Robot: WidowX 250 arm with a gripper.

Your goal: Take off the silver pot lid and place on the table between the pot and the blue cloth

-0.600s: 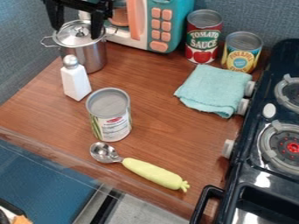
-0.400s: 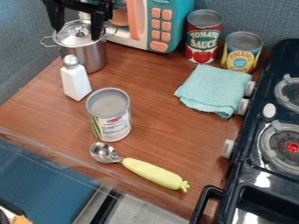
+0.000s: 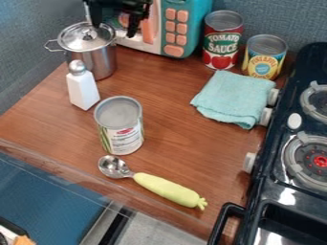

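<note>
Brown wood-look table (image 3: 176, 139); blue-grey wall (image 3: 284, 21) behind, perhaps fabric-covered.

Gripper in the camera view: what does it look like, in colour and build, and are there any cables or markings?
The gripper is black all over, with a chunky, angular body and two narrower fingers. I can make out no cables or markings on it.

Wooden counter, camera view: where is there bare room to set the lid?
The counter is bare between the pot and blue cloth, and from the cloth down to the scoop. Crowded: around the pot, with the shaker and gripper near it, and behind the cloth, where a red can and a yellow can stand.
</note>
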